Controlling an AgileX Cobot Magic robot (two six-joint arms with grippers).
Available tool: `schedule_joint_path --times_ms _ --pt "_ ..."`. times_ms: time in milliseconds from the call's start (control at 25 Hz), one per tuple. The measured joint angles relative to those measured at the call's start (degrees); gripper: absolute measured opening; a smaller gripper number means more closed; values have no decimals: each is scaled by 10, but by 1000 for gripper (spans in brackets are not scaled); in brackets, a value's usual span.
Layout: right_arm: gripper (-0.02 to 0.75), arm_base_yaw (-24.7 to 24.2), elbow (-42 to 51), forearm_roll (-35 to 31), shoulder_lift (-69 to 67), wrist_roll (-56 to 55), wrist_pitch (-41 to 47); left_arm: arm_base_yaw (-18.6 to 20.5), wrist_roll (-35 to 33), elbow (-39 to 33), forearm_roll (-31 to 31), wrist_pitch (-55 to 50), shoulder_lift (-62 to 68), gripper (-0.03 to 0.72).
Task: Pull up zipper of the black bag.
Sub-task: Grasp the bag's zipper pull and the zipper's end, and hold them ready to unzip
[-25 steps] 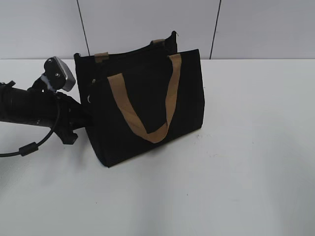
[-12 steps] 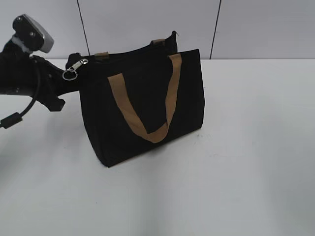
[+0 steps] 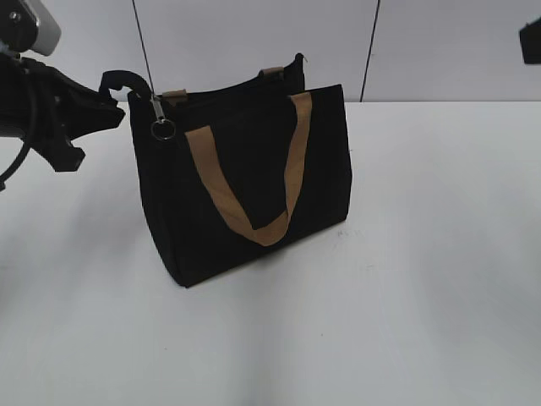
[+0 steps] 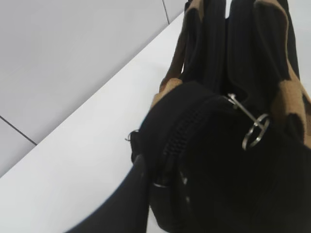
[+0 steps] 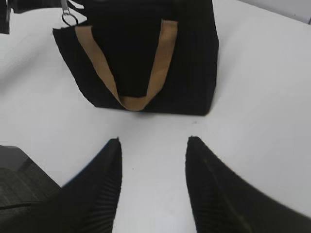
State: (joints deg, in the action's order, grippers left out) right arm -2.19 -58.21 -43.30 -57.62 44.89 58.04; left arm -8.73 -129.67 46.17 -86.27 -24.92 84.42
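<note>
The black bag [image 3: 325, 169] stands upright on the white table, its tan handle [image 3: 254, 228] hanging down the front. The zipper's silvery pull and ring [image 3: 161, 125] dangles free at the bag's top left corner. My left gripper [image 3: 112, 103] is at that corner, shut on the black end of the zipper track [image 4: 188, 127]. In the left wrist view only one finger [image 4: 142, 167] shows, pressed on the fabric, with the ring [image 4: 254, 134] to its right. My right gripper [image 5: 153, 145] is open and empty, above the table in front of the bag [image 5: 192, 58].
The white table [image 3: 423, 279] spreads around the bag. A grey panelled wall [image 3: 254, 42] stands close behind it. Part of the right arm [image 3: 531, 40] shows at the top right edge. The left arm's cable [image 3: 17, 161] hangs at the far left.
My left gripper has risen from low beside the bag's left end to its top left corner. The silvery pull went up the bag's end with it and now hangs free.
</note>
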Motion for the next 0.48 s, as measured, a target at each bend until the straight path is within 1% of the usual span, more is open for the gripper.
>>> schedule_joint_path --times_ms 80,120,200,320,480 --pt "340 10 -30 -9 -35 9 -2 0 3 0 4 0 -9 72" --pt "340 23 -49 -10 -52 12 -3 0 6 0 5 0 -13 72" --pt "340 62 -87 -9 -84 13 -12 0 23 -1 6 -1 -24 72" --pt "340 142 -142 5 -138 16 -41 0 70 -2 19 -1 -41 72" --pt "340 222 -209 38 -226 31 -67 0 149 -2 89 -13 -58 72"
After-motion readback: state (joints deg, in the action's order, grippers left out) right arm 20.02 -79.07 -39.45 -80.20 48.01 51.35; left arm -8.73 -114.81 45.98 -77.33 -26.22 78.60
